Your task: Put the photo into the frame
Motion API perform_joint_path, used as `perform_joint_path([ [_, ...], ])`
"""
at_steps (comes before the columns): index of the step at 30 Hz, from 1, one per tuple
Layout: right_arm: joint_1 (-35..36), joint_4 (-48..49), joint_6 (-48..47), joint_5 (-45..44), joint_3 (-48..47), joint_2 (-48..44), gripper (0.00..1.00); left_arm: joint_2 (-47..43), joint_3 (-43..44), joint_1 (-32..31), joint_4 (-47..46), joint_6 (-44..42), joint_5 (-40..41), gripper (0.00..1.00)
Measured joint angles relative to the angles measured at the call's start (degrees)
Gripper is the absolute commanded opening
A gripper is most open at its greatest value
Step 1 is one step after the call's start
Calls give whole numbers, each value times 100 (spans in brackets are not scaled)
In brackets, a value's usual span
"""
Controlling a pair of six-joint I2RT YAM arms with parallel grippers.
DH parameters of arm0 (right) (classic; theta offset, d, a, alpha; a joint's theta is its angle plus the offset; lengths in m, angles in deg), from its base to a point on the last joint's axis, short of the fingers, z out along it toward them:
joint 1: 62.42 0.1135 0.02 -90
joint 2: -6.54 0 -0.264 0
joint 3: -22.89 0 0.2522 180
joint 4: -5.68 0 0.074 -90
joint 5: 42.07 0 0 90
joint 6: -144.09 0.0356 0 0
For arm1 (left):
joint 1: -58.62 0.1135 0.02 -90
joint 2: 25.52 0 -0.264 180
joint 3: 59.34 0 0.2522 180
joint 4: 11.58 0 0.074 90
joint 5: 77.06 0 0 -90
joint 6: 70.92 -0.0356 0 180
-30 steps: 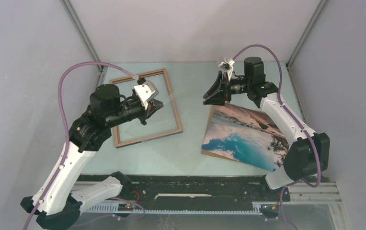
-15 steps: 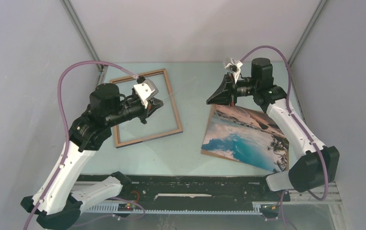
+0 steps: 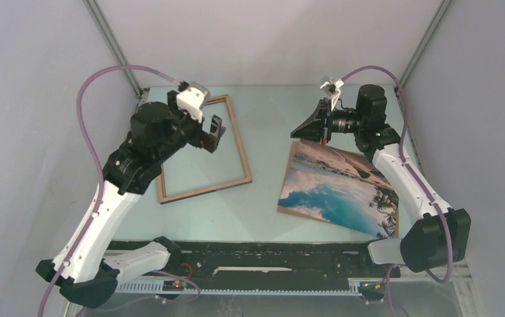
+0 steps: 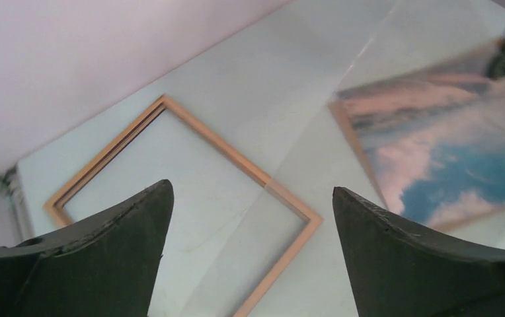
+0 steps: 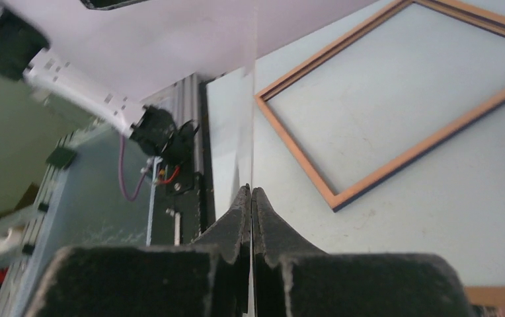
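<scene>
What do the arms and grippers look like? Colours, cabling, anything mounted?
The left arm and right arm have white links and black joint housings. The left gripper and right gripper each have two black wedge fingers tapering to a tip. A white bracket tops each wrist; a purple cable arcs along each arm.

Surfaces noted: frame (image 3: 203, 189) is light-brown wood, matt and smooth. photo (image 3: 336, 188) is a glossy print with a brown fibreboard edge. clear sheet (image 5: 253, 99) is transparent; glass or plastic, cannot tell. desk (image 3: 263, 112) is pale and smooth with a faint sheen. left fingers (image 4: 104, 264) and right fingers (image 5: 170, 277) are black, matt and grainy.
</scene>
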Motion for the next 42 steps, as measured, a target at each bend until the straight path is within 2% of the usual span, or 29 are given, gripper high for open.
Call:
perform_joint_path([
  [4, -249, 162, 549, -647, 7, -9, 0, 173, 243, 614, 20, 767, 640, 100],
  [8, -385, 343, 1141, -1283, 17, 142, 0, 142, 304, 1246, 61, 1502, 931, 100],
  [12, -428, 584, 1803, -1788, -81, 837, 0, 125, 188, 1550, 70, 2098, 944, 99],
  [18, -514, 929, 2817, -2304, -122, 2107, 0, 181, -1010, 1646, -175, 2861, 662, 98],
  [26, -601, 1311, 3606, -2793, -308, 3165, 0, 1003, -2490, 2020, -688, 3947, -391, 99],
  [36, -551, 2002, 4424, -3523, -901, 4354, 0, 2520, -2754, 2074, -1974, 4459, -1115, 98],
  [42, -439, 2227, 4607, -3773, -1016, 4516, 0, 3217, -2754, 2092, -2308, 4533, -1274, 100],
])
